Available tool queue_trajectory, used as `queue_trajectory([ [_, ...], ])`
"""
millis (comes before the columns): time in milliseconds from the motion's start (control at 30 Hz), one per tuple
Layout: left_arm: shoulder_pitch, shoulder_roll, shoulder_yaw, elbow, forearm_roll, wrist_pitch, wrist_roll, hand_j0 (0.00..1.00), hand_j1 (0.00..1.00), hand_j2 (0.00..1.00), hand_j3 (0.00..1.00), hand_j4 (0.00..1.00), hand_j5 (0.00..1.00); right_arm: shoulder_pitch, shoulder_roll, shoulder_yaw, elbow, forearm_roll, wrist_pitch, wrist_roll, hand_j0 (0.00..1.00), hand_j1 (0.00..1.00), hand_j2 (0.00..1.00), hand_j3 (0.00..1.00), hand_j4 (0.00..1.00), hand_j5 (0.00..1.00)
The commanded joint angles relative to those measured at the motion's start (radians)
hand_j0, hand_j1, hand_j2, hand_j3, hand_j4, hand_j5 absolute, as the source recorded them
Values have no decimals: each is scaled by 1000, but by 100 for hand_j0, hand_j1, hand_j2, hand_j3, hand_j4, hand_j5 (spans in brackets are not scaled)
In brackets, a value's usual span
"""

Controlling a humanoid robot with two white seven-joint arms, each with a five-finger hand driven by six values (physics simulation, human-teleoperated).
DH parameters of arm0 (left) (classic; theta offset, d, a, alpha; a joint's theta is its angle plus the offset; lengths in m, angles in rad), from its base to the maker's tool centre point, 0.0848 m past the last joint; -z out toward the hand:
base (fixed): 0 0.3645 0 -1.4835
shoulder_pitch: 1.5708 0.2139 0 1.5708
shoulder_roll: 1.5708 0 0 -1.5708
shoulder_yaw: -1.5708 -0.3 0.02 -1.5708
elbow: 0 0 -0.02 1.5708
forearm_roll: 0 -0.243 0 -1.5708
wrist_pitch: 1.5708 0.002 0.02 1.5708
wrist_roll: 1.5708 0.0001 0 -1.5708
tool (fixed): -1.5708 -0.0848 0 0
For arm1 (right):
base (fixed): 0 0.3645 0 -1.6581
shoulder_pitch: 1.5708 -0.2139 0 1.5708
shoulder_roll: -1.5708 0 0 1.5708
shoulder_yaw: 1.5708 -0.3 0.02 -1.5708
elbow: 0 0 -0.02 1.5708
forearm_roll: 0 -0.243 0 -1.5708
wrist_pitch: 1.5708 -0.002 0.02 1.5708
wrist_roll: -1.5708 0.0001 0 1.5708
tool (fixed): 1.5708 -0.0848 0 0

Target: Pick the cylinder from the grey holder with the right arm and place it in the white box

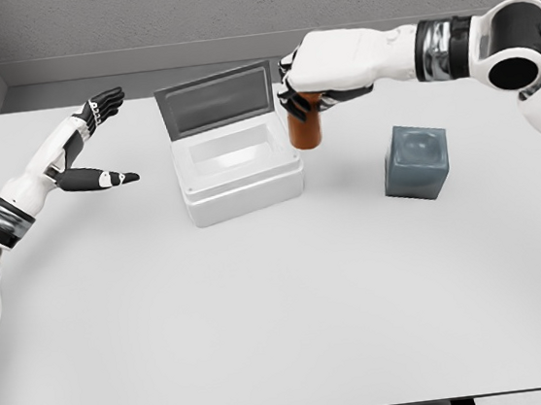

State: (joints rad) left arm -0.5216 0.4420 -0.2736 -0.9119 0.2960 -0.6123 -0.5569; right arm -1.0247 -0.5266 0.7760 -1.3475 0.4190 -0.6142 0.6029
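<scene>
Cylinder [306, 132], orange, is out of the grey holder [415, 161] and hangs upright in the right hand [309, 92], whose fingers are curled round its top; it sits just beside the right rim of the white box [239, 179], not yet over the cavity; the lid stands open at the back; the pick looks done, and the carry over the opening and the release remain; left hand [93, 144] rests spread and empty at the table's left.
</scene>
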Motion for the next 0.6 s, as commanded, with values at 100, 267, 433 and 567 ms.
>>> queue_trajectory([
  [100,0,1,1,-1,8,1,0,100,100,100,100,100,100,-29,143,8,172,67,3,8,24,24,24,24,24,24],
  [267,0,1,1,-1,8,1,0,100,100,100,100,100,100,-22,175,-103,272,61,3,-5,100,100,100,100,100,100],
  [433,0,3,1,-1,8,1,0,100,100,100,100,100,100,47,11,-142,99,60,3,-124,100,100,100,100,100,100],
  [567,0,1,1,-1,8,1,0,100,100,100,100,100,100,136,-165,-167,-41,-54,3,-124,100,100,100,100,100,100],
])
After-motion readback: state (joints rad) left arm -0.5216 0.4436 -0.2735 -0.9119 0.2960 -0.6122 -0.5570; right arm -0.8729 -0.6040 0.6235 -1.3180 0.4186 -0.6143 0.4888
